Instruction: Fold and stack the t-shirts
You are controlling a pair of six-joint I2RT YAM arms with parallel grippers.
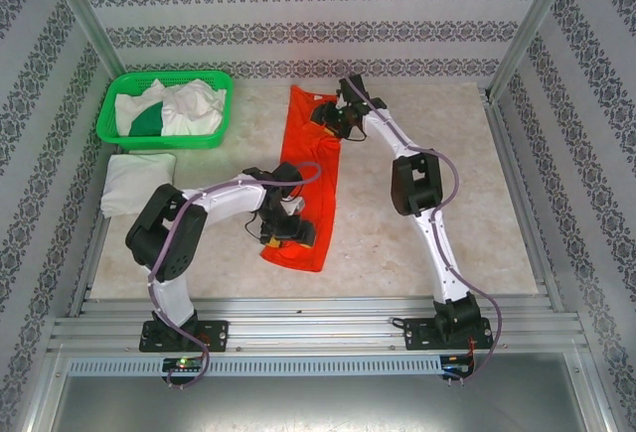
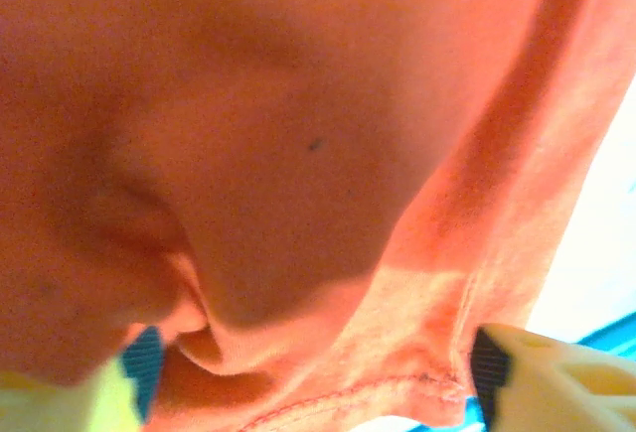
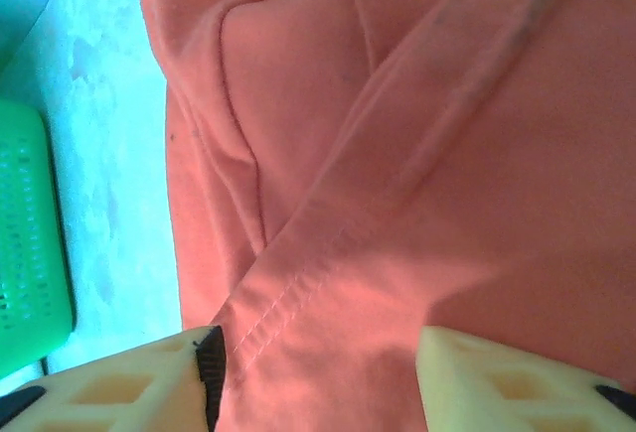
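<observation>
The orange-red t-shirt [image 1: 323, 199] lies on the table as a long narrow strip running front to back. My left gripper [image 1: 286, 225] is down on its near end. In the left wrist view its jaws [image 2: 316, 372] stand wide apart, and the bunched hem of the orange-red cloth [image 2: 298, 104] lies loose between them. My right gripper [image 1: 333, 119] sits on the far end, open. A stitched edge of the cloth [image 3: 447, 154] lies flat between its fingers [image 3: 209, 377]. A folded white t-shirt [image 1: 137, 182] rests at the left.
A green mesh basket [image 1: 159, 141] stands at the back left, also seen at the edge of the right wrist view [image 3: 30, 233]. It holds white t-shirts [image 1: 194, 104] and a dark green one [image 1: 149, 122]. Patterned walls and metal rails enclose the marble-look table [image 1: 447, 154].
</observation>
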